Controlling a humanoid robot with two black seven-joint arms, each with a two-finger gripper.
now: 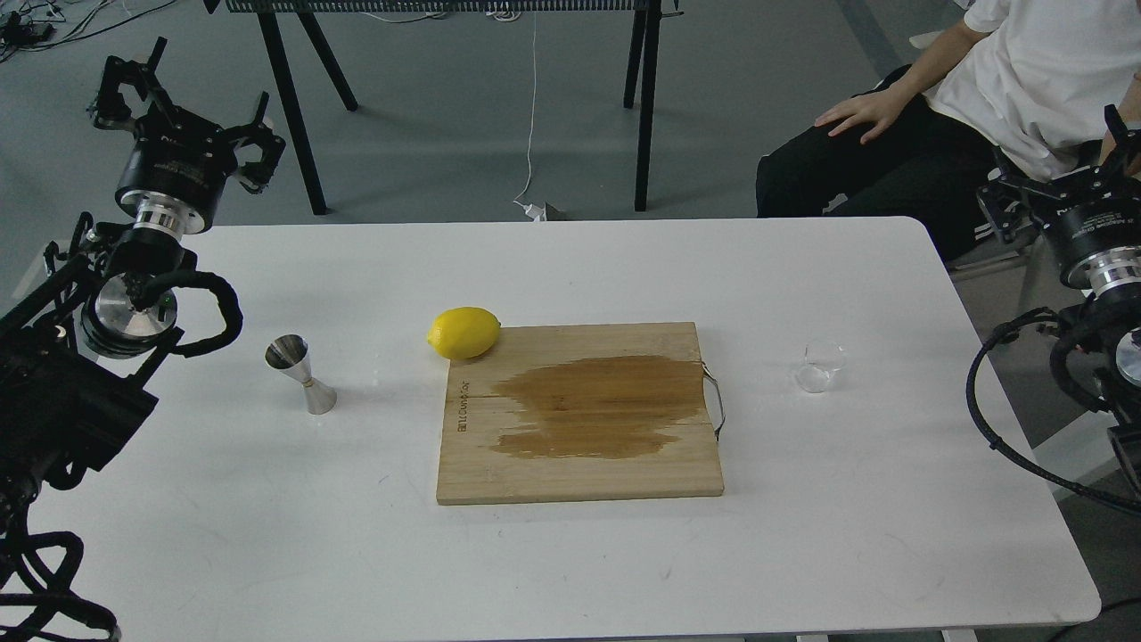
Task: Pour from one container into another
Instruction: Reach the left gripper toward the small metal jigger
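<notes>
The small clear glass cup (821, 365) stands upright on the white table (570, 571), right of the cutting board. The shiny steel jigger (300, 374) stands upright on the table's left side. My left gripper (183, 107) hovers beyond the table's far left corner, its fingers spread open and empty, well behind the jigger. My right gripper (1083, 174) is off the table's right edge, seen from above and partly cut by the frame; whether its fingers are apart is unclear. Nothing is held in either one.
A wooden cutting board (579, 415) with a dark wet stain lies mid-table; a yellow lemon (463, 333) rests at its far left corner. A seated person (936, 116) is behind the right side. Black table legs (294, 107) stand on the floor beyond.
</notes>
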